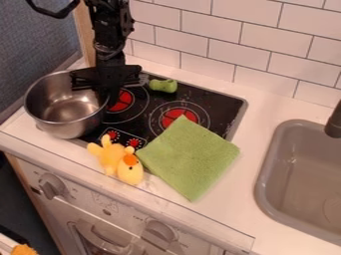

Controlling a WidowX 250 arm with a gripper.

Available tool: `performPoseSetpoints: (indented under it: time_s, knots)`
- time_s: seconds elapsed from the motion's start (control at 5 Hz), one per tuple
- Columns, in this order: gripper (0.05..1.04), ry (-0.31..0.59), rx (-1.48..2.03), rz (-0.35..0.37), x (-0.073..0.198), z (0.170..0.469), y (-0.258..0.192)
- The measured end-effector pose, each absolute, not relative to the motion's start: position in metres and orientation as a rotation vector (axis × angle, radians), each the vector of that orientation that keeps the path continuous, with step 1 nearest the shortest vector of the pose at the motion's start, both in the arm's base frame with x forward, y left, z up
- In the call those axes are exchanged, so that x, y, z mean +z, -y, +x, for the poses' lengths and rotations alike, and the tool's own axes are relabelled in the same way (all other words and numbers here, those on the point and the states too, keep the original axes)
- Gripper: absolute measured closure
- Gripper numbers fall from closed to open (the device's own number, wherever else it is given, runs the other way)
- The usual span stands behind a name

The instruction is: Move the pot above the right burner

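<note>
The black gripper [108, 82] hangs over the right rim of the silver pot, at the upper left. The steel pot [65, 107] stands upright over the stove's left edge, partly on the white counter, and looks empty inside. Part of its back right rim is hidden by the gripper. To the right, the right burner [180, 116] shows a red centre inside thin rings, its lower part covered by the green cloth's corner. Another red-centred burner [122, 101] lies between the pot and the right burner.
A green cloth [190, 157] lies across the stove's front edge and the counter [230, 199]. Left of it is a yellow plush toy [118, 160], by the knobs. A small green object [163, 85] sits at the stove's back. The grey sink [267, 174] is at right, below a tiled wall.
</note>
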State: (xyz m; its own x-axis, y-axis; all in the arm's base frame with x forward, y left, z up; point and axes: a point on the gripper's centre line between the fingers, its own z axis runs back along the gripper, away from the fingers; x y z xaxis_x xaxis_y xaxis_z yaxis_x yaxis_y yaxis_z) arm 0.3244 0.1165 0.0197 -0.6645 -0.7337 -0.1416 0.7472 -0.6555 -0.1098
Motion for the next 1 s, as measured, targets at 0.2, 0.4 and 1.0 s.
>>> performPoseSetpoints:
  time_s: [0.2, 0.4, 1.0]
  knots:
    - [1.0, -0.208, -2.292, 0.111, 0.02, 0.324, -0.118]
    - [1.0, -0.21, -2.286, 0.114, 0.02, 0.324, -0.118]
    - [1.0, -0.198, -2.193, 0.171, 0.053, 0.315, -0.118]
